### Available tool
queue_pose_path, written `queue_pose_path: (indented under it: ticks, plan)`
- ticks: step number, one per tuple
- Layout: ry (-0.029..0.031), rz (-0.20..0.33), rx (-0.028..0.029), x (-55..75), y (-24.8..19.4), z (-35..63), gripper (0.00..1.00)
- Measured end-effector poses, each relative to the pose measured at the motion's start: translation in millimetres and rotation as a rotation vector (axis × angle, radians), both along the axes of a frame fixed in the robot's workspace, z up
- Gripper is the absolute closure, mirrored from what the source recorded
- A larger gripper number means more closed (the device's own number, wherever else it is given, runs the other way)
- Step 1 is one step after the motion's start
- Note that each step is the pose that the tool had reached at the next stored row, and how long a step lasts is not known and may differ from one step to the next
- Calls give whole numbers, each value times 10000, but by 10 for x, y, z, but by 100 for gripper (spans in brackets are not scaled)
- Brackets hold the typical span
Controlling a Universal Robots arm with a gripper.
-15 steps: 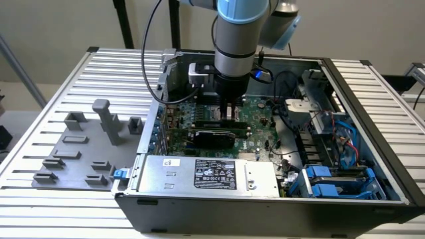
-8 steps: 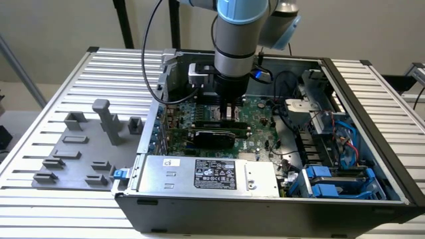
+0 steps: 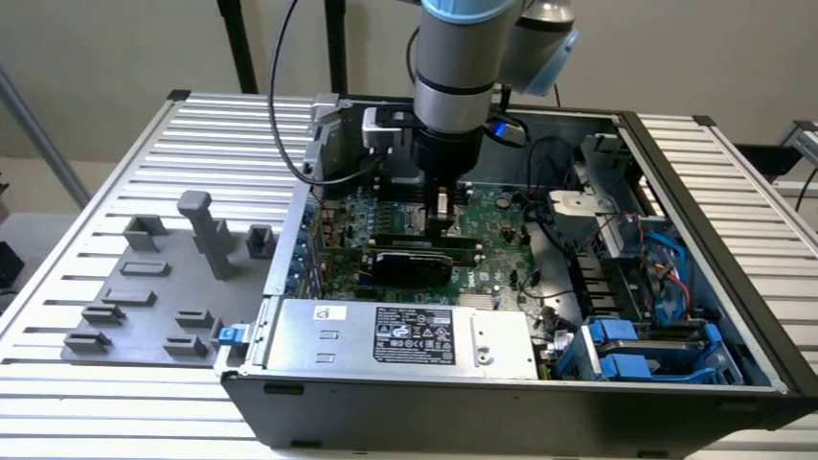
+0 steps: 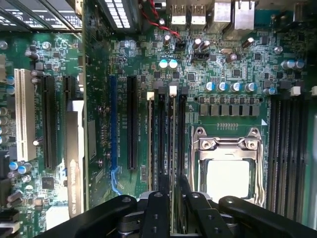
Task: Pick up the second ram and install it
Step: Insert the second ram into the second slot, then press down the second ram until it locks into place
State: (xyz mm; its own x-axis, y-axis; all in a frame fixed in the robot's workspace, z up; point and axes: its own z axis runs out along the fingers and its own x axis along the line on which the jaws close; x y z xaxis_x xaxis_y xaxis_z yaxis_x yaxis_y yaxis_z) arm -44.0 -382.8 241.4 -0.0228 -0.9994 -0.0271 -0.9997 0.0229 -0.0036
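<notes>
The second ram (image 4: 172,139) is a thin green stick seen edge-on, standing upright in a black memory slot (image 4: 161,134) beside the square processor socket (image 4: 228,171). A white latch (image 4: 173,90) sits at its far end. My gripper (image 4: 172,182) straddles the near end of the stick, its black fingers (image 4: 157,203) slightly apart on either side, so it is open. In the exterior view the gripper (image 3: 442,228) points straight down onto the motherboard (image 3: 492,254) inside the open computer case (image 3: 715,249).
A grey fixture plate (image 3: 153,287) with upright blocks lies on the slatted table at the exterior view's left. The power supply (image 3: 397,335) fills the case's front. Blue drive bays (image 3: 639,350) and cables (image 3: 665,259) crowd the exterior view's right. More empty slots (image 4: 290,148) flank the socket.
</notes>
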Motion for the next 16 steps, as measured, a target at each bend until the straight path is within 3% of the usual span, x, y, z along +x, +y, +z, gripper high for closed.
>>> queue_pose_path:
  ticks: [3,5,7,16]
  plan:
    - [0,1,1,0,0,56,78]
    - [-2,1,4,0,1,57,87]
    - [-1,0,2,-1,0,58,89]
    - [0,0,1,-1,0,58,89]
